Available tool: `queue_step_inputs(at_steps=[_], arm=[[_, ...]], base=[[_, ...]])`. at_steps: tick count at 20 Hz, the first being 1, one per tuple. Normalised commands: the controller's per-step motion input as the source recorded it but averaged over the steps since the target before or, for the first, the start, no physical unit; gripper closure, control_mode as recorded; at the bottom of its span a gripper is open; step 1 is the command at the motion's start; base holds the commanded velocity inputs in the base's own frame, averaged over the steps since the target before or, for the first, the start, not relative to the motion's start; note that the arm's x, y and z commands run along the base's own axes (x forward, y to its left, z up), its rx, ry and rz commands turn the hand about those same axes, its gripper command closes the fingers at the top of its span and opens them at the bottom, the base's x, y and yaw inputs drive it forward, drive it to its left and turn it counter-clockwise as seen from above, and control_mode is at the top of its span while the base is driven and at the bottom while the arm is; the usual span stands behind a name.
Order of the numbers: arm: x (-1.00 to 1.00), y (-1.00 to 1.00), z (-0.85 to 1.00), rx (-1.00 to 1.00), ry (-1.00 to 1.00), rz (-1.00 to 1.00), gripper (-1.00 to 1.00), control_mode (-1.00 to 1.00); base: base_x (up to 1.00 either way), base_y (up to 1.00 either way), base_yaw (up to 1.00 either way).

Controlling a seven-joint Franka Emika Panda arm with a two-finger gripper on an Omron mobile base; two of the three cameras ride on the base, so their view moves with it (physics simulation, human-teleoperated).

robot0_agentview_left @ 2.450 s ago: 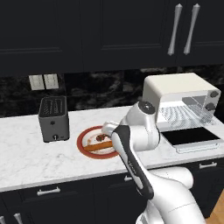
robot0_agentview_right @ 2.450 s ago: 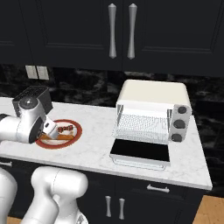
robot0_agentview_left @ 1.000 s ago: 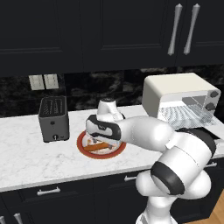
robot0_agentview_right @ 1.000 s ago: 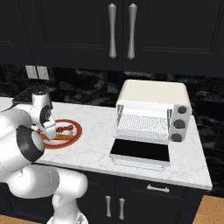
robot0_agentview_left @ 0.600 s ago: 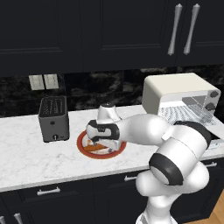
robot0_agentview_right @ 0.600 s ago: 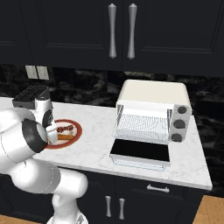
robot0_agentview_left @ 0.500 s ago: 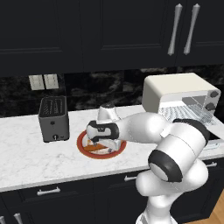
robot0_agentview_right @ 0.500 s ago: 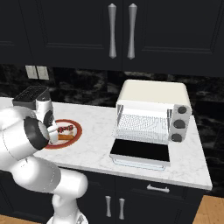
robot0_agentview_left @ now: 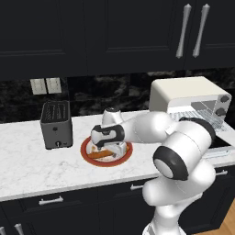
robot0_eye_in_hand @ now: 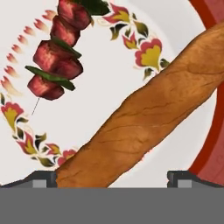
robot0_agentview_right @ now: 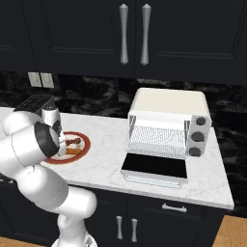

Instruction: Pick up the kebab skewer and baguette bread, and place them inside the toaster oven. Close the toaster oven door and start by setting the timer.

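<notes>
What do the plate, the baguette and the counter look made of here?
Plate: glazed ceramic by its look, smooth white face with painted flowers and a red rim. Baguette: baked bread, matte orange-brown crust with fine cracks. Counter: probably polished marble or a look-alike, white with grey veining.

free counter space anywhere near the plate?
Bare marble between the plate and the toaster oven door, and in front of the slot toaster. Crowded on the plate: baguette bread, kebab skewer, open tool above.
</notes>
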Motion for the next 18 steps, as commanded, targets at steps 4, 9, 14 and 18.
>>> queue_step_inputs(at_steps=[4,9,14,18], arm=[[0.08,0.00,-0.34,0.00,0.00,-0.05,-1.00,-1.00],[0.16,0.00,-0.17,0.00,0.00,-0.04,-1.00,-1.00],[-0.09,0.01,-0.19,0.00,0.00,-0.04,1.00,-1.00],[-0.13,0.00,-0.23,0.00,0.00,-0.06,1.00,-1.00]], base=[[0.00,0.00,0.00],[0.00,0.00,0.00],[0.00,0.00,0.00],[0.00,0.00,0.00]])
